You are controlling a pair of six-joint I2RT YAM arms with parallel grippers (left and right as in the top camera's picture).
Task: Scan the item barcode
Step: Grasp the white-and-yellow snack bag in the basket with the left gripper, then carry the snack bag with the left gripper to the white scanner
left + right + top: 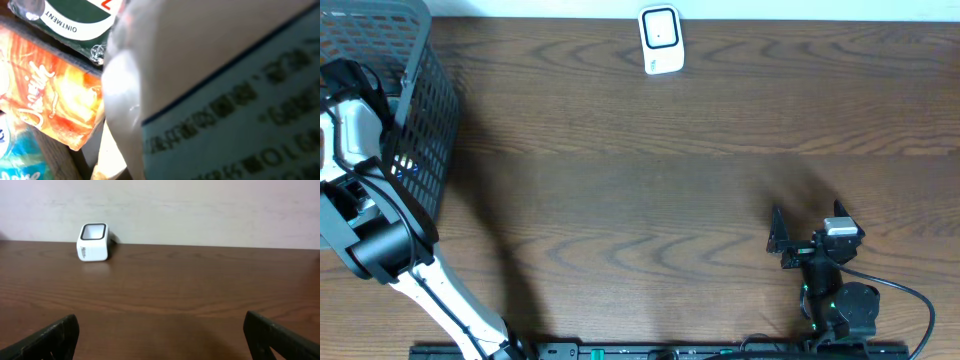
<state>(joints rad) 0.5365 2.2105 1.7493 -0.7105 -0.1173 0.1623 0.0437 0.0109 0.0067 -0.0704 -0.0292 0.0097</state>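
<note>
The left gripper [353,108] is pressed together down inside the basket [425,120], where the items lie; its fingers are hidden, so whether it has caught the white printed package [225,75] against its camera cannot be told. The right gripper [162,330] rests spread wide, facing the scanner [660,40], probably so the way there is free.

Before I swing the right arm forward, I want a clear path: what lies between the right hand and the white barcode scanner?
Only bare wooden table lies between the right hand and the barcode scanner, seen in right wrist and overhead views.
</note>
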